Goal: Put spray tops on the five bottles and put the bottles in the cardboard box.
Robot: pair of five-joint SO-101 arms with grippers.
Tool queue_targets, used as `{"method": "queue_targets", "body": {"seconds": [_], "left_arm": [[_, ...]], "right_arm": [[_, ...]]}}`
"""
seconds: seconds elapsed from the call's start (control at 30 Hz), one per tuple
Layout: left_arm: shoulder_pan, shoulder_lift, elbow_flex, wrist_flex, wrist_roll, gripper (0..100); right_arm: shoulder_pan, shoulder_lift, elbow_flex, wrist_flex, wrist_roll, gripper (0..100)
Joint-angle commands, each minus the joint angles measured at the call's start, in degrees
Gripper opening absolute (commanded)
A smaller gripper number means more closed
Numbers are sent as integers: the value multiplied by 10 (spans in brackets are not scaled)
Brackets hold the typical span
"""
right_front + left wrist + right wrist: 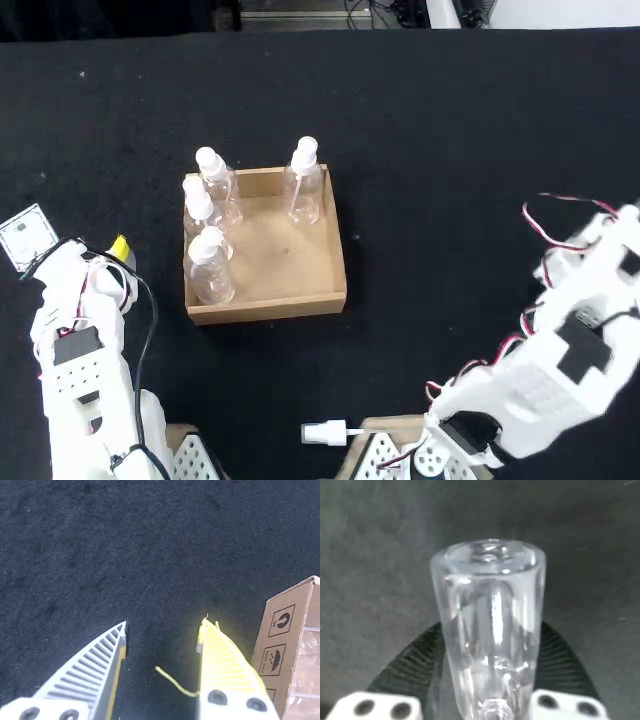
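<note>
1. The left gripper (162, 625) hangs over the bare black table (470, 140), at about 9 o'clock from the cardboard box (265, 305). Its claw is spread apart and holds nothing.
2. Four capped bottles (210, 275) stand upright in the box, each wearing a white spray top. Three line the 9 o'clock wall, at roughly 11, 10 and 8 o'clock from the box's middle. The fourth stands in the 1 o'clock corner.
3. A loose spray top (323, 432) lies on its side at about 6 o'clock from the box, well apart from it.
4. The right gripper (490, 645), at roughly 3 o'clock from the box, is clamped on the fifth bottle (490, 620). The bottle is clear, with its flat base pointing away from the wrist, and no spray top is visible on it.
5. Progress, as I judge it: four of the five bottles are finished. What is left is fitting the loose top onto the held bottle and setting that bottle in the box, whose 3 to 5 o'clock side has free floor.
6. Count: five bottles, five spray tops (four fitted, one loose) and one box.
</note>
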Motion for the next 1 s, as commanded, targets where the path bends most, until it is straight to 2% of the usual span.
{"method": "queue_targets", "body": {"seconds": [0.0, 0.1, 0.23, 0.33, 0.57, 0.87, 0.97], "left_arm": [[-7, -10, -4, -13, 1, 213], [-7, -10, -4, -12, 1, 213], [-7, -10, -4, -13, 1, 213], [-7, -10, -4, -13, 1, 213], [-4, -10, -4, -13, 1, 213], [-6, -10, -4, -13, 1, 213], [-4, -10, -4, -13, 1, 213]], "right_arm": [[-60, 17, -80, 65, 34, 281], [-68, 22, -119, 97, 70, 315], [-41, 22, -179, 138, 123, 328], [-20, 22, -221, 168, 206, 329], [-2, 22, -262, 236, 542, 329], [44, 22, -250, 236, 898, 329], [65, 22, -249, 238, 1037, 326]]}}
